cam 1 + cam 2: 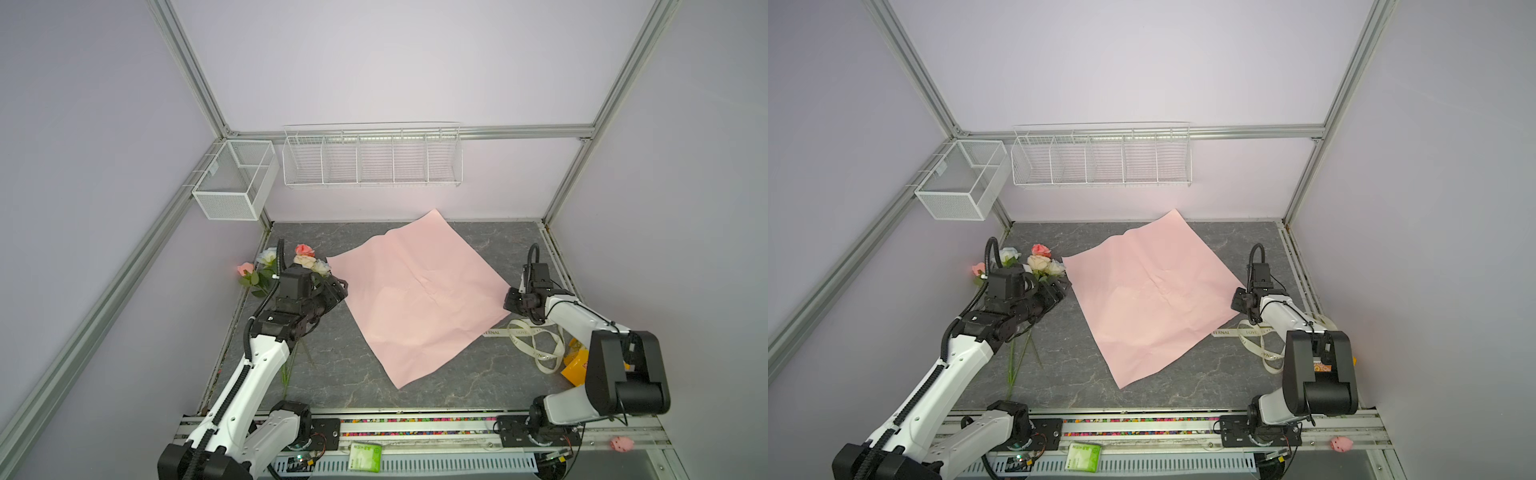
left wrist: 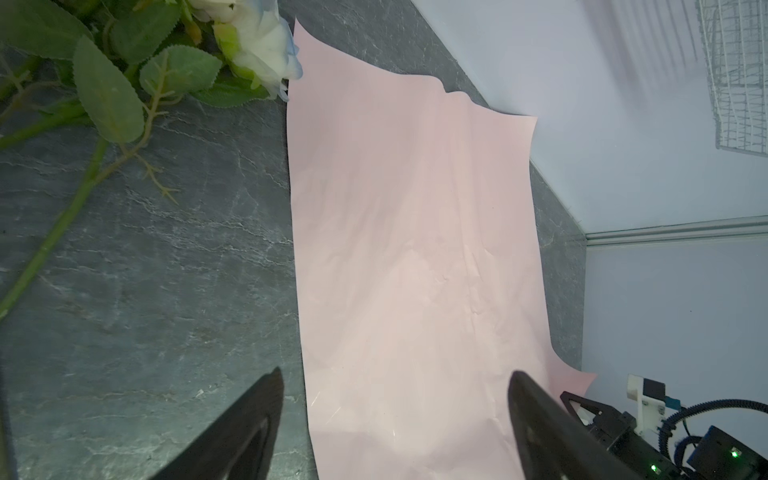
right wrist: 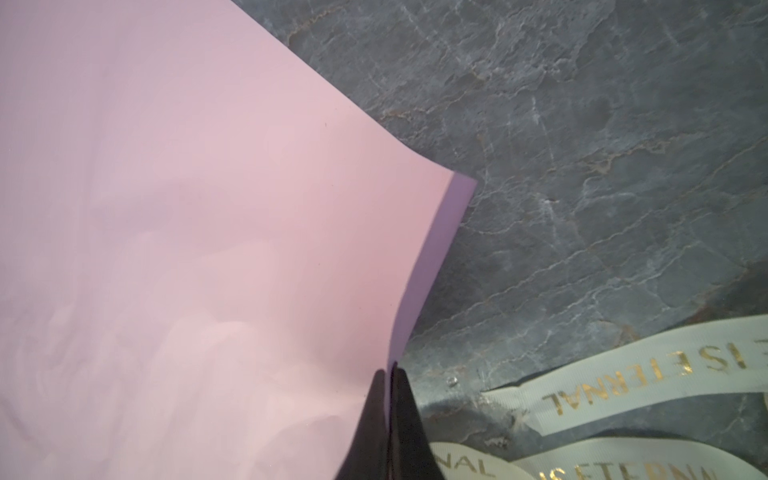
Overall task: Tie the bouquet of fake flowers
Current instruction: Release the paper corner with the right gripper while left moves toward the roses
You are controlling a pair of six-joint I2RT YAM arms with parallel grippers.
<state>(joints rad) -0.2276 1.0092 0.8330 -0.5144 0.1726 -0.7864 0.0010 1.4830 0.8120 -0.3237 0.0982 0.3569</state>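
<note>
Bouquet: the bouquet lies flat on the table, at the far left in both top views; the rose heads point toward the back wall and the thin green stems run toward the front, partly hidden under the left arm
Bouquet and paper: in the left wrist view a white, blue-tipped rose of the bouquet sits just at the near corner of the paper sheet; whether it touches cannot be told
Paper sheet: the pink paper sheet is spread open in the middle of the table, set like a diamond, creased through the centre
Left gripper: the left gripper hangs low by the paper's left corner, just in front of the flower heads; in its wrist view the two fingers stand wide apart with nothing between them, above the paper's edge
Right gripper: the right gripper is at the paper's right corner; in its wrist view the fingers are pressed together, pinching the edge of the paper sheet, whose lilac underside shows where the corner curls
Ribbon: a cream ribbon with gold letters lies looped on the table just beside the right gripper, one end tucked under the paper's edge
</note>
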